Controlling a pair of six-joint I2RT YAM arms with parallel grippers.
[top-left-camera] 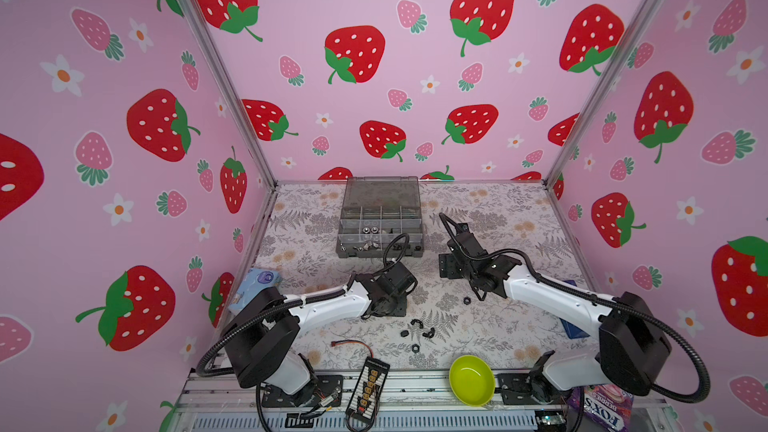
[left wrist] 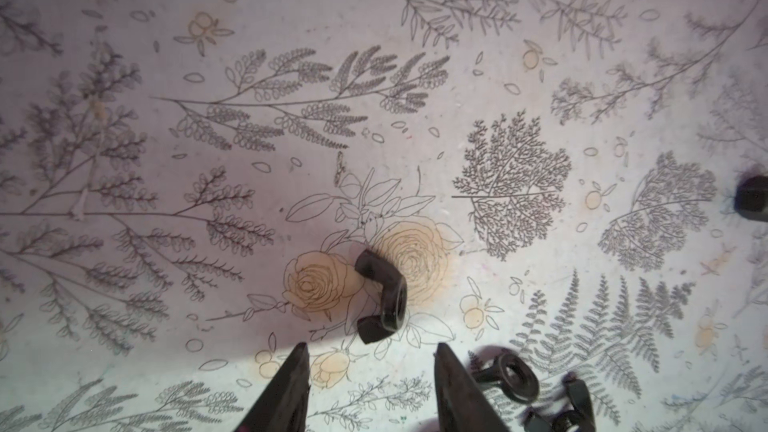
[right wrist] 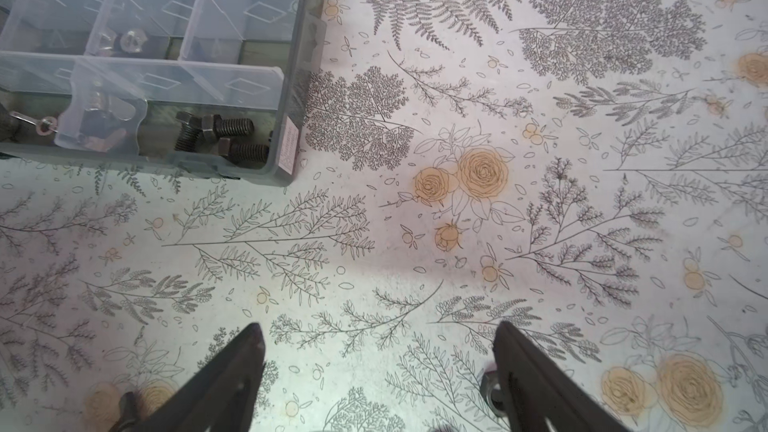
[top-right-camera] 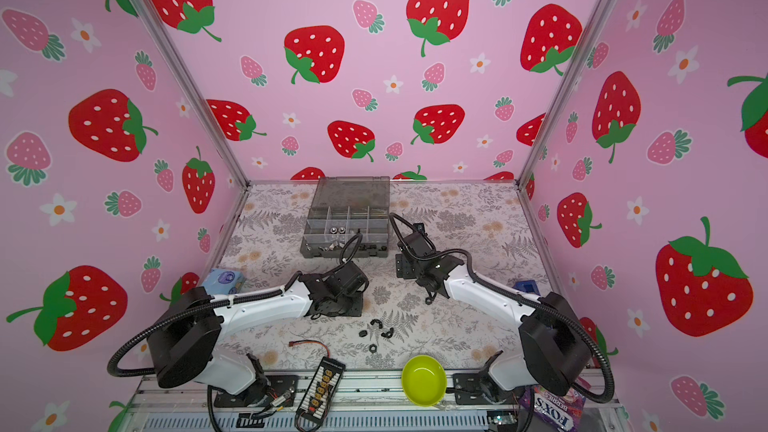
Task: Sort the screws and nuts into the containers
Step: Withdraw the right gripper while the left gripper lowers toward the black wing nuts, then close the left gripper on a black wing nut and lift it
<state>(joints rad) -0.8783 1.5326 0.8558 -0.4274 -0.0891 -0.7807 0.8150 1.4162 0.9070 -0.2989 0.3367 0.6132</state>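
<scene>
Reading labels first: purple bag (top-left-camera: 602,407) at the front right edge says "FOX'S BERRIES", upside down in both top views. White sticker (right wrist: 288,145) on the organizer box (top-left-camera: 380,218) corner carries print too small to read. Blue packet (top-left-camera: 255,284) by the left arm and black board (top-left-camera: 368,386) with yellow connectors: markings not legible.

Left fingers (left wrist: 297,380): apart, nothing between them, low over the worktop (top-left-camera: 519,218). Black wing nut (left wrist: 382,297) lies just beyond the tips, in line with the gap, untouched. More black nuts (left wrist: 513,376) sit just beside one finger, outside the gap.

Right fingers (right wrist: 239,363): spread wide, empty, mostly bare worktop between them. One hex nut (right wrist: 490,392) sits at the inner side of one finger, partly hidden; touching or not, cannot tell. In a top view a black nut (top-left-camera: 466,300) lies on the worktop just beside those fingers.

Other loose black nuts (top-left-camera: 415,332) cluster on the worktop between the two arms, toward the front.

Containers (right wrist: 232,14): black screws (right wrist: 220,135), three visible, in the front corner compartment nearest the right arm. Silver wing nuts (top-left-camera: 366,246) are in the front row too, rounded silver nuts (top-left-camera: 370,230) one row behind. Lid open, tilted back. Lime-green bowl (top-left-camera: 452,376) at the front edge, well apart from both sets of fingers.
</scene>
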